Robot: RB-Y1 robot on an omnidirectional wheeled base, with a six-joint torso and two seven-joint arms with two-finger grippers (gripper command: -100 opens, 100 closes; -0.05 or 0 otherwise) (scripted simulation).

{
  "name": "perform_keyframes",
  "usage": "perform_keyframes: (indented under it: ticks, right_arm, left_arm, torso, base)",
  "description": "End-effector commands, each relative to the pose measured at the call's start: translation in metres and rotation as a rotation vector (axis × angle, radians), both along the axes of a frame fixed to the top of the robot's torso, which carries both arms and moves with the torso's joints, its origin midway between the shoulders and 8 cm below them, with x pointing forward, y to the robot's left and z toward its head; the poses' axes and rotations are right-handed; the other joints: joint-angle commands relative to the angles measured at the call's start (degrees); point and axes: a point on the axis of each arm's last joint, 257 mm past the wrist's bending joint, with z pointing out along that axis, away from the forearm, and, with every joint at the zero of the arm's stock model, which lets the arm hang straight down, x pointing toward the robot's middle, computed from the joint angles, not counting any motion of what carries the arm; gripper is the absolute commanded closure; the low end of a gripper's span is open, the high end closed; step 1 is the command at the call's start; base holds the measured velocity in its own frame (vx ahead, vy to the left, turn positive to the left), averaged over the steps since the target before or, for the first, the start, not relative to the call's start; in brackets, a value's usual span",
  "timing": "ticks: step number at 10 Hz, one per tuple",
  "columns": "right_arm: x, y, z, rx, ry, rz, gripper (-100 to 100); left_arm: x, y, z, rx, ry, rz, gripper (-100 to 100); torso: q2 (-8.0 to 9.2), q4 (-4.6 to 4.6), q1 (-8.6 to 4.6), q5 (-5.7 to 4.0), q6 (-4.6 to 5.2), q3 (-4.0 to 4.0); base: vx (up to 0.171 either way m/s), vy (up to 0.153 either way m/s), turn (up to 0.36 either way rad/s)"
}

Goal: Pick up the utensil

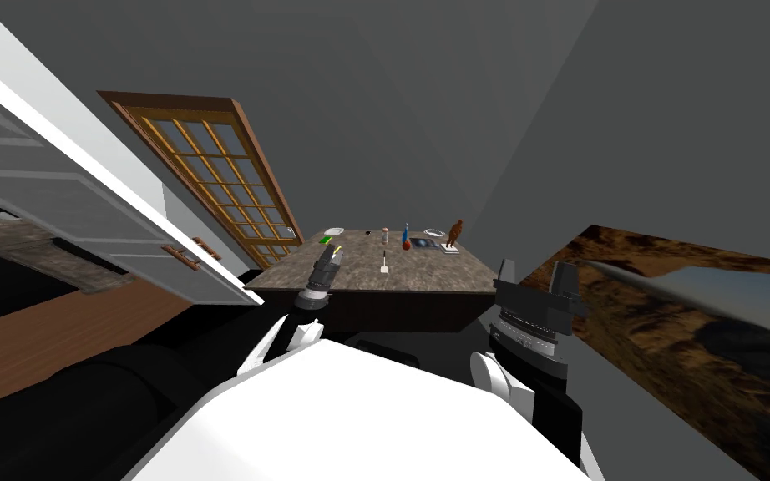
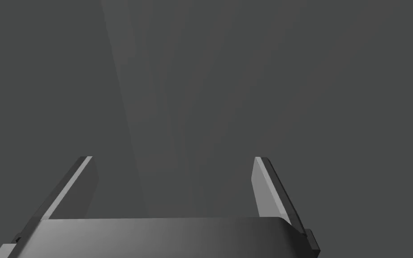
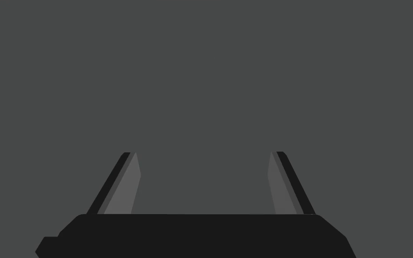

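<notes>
we face one wooden door (image 1: 216, 179) with glass panes and one table (image 1: 442, 271) with a mottled brown top. our two arms are raised at its near edge, the left gripper (image 2: 172, 157) over the near left part and the right gripper (image 3: 205, 153) by the near right corner. both have their fingers spread apart, holding nothing. one small white-headed utensil (image 1: 384, 265) lies mid-table, apart from both grippers and nearer the left one.

- No writing, number, brand or sign can be read in any view.
- The utensil (image 1: 384, 265) on the table (image 1: 433, 274) is too small to tell whether it bears a mark.
- The flat dark item (image 1: 425, 243) at the table's far side has a pale patch on its face; no lettering can be made out.
</notes>
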Motion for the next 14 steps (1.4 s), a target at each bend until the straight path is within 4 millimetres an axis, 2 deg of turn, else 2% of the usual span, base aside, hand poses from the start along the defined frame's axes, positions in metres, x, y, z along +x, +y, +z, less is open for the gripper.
perform_keyframes:
  ticks: [1, 2, 3, 4, 6, 7, 8, 9, 11, 12, 13, 14]
  right_arm:
    - [0.0, 0.0, 0.0, 0.0, 0.0, 0.0, 0]
    - [0.0, 0.0, 0.0, 0.0, 0.0, 0.0, 0]
    - [0.0, 0.0, 0.0, 0.0, 0.0, 0.0, 0]
    - [0.0, 0.0, 0.0, 0.0, 0.0, 0.0, 0]
    - [0.0, 0.0, 0.0, 0.0, 0.0, 0.0, 0]
    - [0.0, 0.0, 0.0, 0.0, 0.0, 0.0, 0]
    - [0.0, 0.0, 0.0, 0.0, 0.0, 0.0, 0]
    - [0.0, 0.0, 0.0, 0.0, 0.0, 0.0, 0]
    - [0.0, 0.0, 0.0, 0.0, 0.0, 0.0, 0]
    - [0.0, 0.0, 0.0, 0.0, 0.0, 0.0, 0]
    - [0.0, 0.0, 0.0, 0.0, 0.0, 0.0, 0]
    - [0.0, 0.0, 0.0, 0.0, 0.0, 0.0, 0]
  left_arm:
    - [0.004, -0.002, -0.012, 0.053, 0.033, -0.004, -100]
    - [0.01, 0.0, -0.032, 0.119, 0.091, 0.014, -100]
    - [0.01, -0.002, -0.033, 0.14, 0.094, 0.002, -100]
    - [0.014, 0.002, -0.055, 0.204, 0.153, 0.024, -100]
    - [0.014, -0.001, -0.057, 0.24, 0.158, 0.005, -100]
    - [0.017, 0.005, -0.081, 0.318, 0.219, 0.024, -100]
    - [0.017, 0.003, -0.082, 0.343, 0.222, 0.01, -100]
    - [0.019, 0.011, -0.106, 0.419, 0.283, 0.035, -100]
    - [0.018, 0.01, -0.108, 0.455, 0.286, 0.016, -100]
    - [0.018, 0.02, -0.133, 0.539, 0.348, 0.038, -100]
    - [0.018, 0.019, -0.134, 0.565, 0.349, 0.025, -100]
    - [0.016, 0.032, -0.158, 0.651, 0.41, 0.047, -100]
  torso:
    - [0.0, 0.0, 0.0, 0.0, 0.0, 0.0]
    - [-0.01, 0.0, 0.02, 0.0, -0.02, 0.0]
    - [-0.01, 0.0, -0.03, 0.0, 0.0, -0.01]
    - [-0.01, 0.0, 0.0, 0.0, -0.02, 0.0]
    - [0.01, 0.01, 0.03, 0.0, -0.02, 0.01]
    - [-0.06, 0.0, 0.06, 0.01, -0.03, -0.03]
    - [-0.05, -0.01, 0.01, 0.0, 0.01, -0.03]
    - [-0.04, 0.0, 0.02, 0.0, -0.03, -0.02]
    - [0.0, 0.01, 0.01, 0.0, -0.02, 0.0]
    - [-0.06, 0.0, 0.05, 0.01, -0.03, -0.02]
    - [-0.05, -0.01, 0.01, 0.0, 0.01, -0.03]
    - [-0.05, 0.0, 0.02, 0.0, -0.03, -0.02]
  base:
    - [-0.031, -0.022, -0.051]
    - [-0.034, -0.037, -0.116]
    - [-0.033, -0.026, -0.057]
    - [-0.047, -0.027, -0.118]
    - [-0.025, -0.016, -0.035]
    - [-0.024, -0.029, -0.149]
    - [-0.027, -0.025, -0.077]
    - [-0.036, -0.032, -0.135]
    - [-0.027, -0.021, -0.045]
    - [-0.023, -0.031, -0.168]
    - [-0.025, -0.027, -0.098]
    - [-0.038, -0.036, -0.165]
